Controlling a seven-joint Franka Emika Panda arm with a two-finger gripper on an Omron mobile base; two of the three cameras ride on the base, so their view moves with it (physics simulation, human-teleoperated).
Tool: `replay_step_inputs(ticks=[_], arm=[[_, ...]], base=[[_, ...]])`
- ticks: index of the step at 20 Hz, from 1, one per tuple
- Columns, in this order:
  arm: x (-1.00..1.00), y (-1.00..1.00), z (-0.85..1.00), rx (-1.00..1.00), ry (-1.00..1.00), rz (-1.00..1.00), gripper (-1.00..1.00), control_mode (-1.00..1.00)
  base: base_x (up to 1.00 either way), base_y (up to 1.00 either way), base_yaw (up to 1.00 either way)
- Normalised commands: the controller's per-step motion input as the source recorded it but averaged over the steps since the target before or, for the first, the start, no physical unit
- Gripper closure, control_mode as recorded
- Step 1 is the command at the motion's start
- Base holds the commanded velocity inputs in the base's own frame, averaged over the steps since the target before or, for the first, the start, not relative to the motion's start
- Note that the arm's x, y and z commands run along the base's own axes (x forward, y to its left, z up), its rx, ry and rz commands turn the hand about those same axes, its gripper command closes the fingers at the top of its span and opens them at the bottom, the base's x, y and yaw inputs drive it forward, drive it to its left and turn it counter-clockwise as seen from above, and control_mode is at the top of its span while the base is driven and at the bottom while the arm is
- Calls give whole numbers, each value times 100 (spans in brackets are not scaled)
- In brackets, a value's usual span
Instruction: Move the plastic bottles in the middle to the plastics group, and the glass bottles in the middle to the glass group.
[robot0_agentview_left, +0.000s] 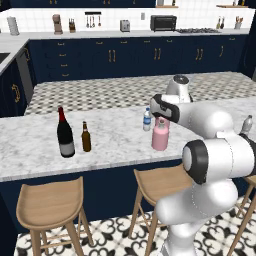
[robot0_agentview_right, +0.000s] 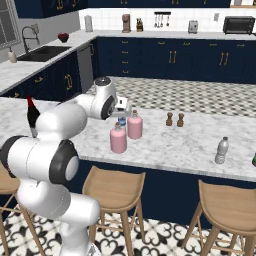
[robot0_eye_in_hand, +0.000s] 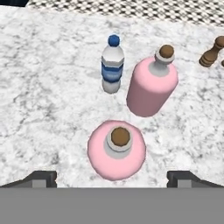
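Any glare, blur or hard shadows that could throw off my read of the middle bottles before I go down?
Hand view: sharp, even light, no glare; soft shadows beside the blue-labelled bottle and the near pink bottle; the far pink bottle looks tilted, a perspective effect. Left base view: coarse, the arm covers the far pink bottle. Right base view: the arm hides much of the blue-labelled bottle.

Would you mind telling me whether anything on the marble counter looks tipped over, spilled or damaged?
Nothing stands out. Both pink bottles, the blue-labelled water bottle, the wine bottle and the beer bottle all stand upright, with no spill on the counter.
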Motion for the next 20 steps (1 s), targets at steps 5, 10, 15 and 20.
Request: replay_step_inputs(ticks=[5,10,15,20], arm=[[43,0,0,-1,6,0,-100,-100],[27,0,-9,-4,8,0,-100,-100],[-1,0,-22,0,6,0,-100,-100],[-2,-2,-12,0,0,0,-100,-100]], base=[[0,0,0],[0,0,0],[0,0,0],[0,0,0]])
